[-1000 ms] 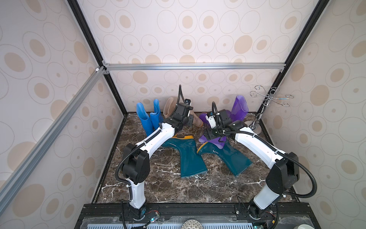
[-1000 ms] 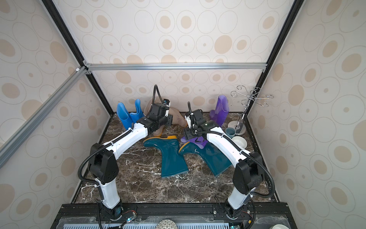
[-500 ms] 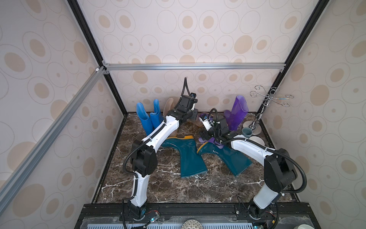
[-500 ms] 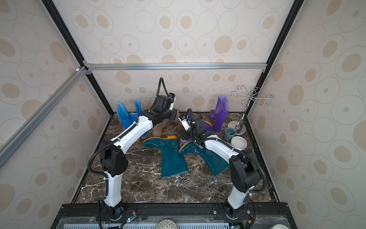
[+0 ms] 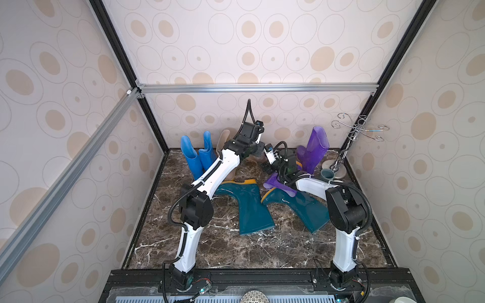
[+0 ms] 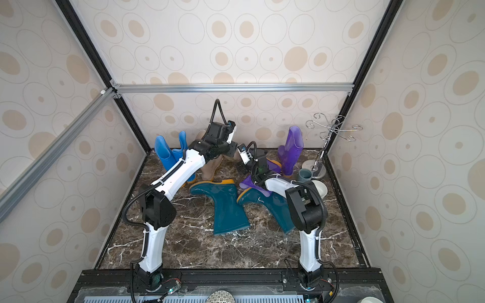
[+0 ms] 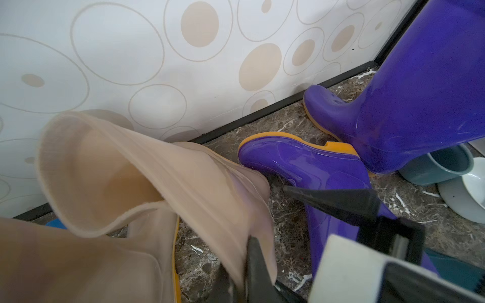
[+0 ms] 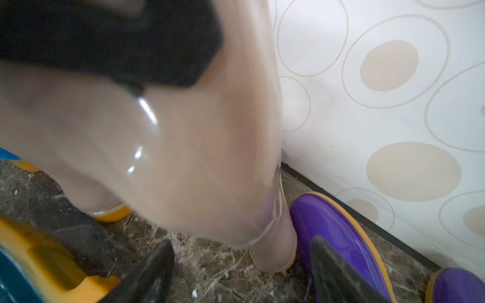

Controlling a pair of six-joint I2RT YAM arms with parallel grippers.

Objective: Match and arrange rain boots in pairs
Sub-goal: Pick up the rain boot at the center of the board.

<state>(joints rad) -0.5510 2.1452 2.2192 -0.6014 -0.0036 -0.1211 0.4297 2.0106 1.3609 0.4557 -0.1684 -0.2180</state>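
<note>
Left pincer (image 7: 250,262) is clenched on the rim of a tilted beige boot (image 7: 183,183) at the left of its wrist frame, apparently to stand it by the second beige boot (image 7: 78,262), while the right pincer (image 8: 242,251) gapes released above the table (image 8: 204,265) beside the fallen purple boot (image 8: 328,223).

Both top views: mounted high at the front, angled downward, whole table (image 5: 210,249) covered. Wrist views: held close; lying purple boot (image 7: 301,160) shared.

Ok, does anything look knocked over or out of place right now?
Both large dark teal rubber boots lie flat on their sides, and one glossy purple rubber boot lies toppled partly over one; its mate stands upright behind.
</note>
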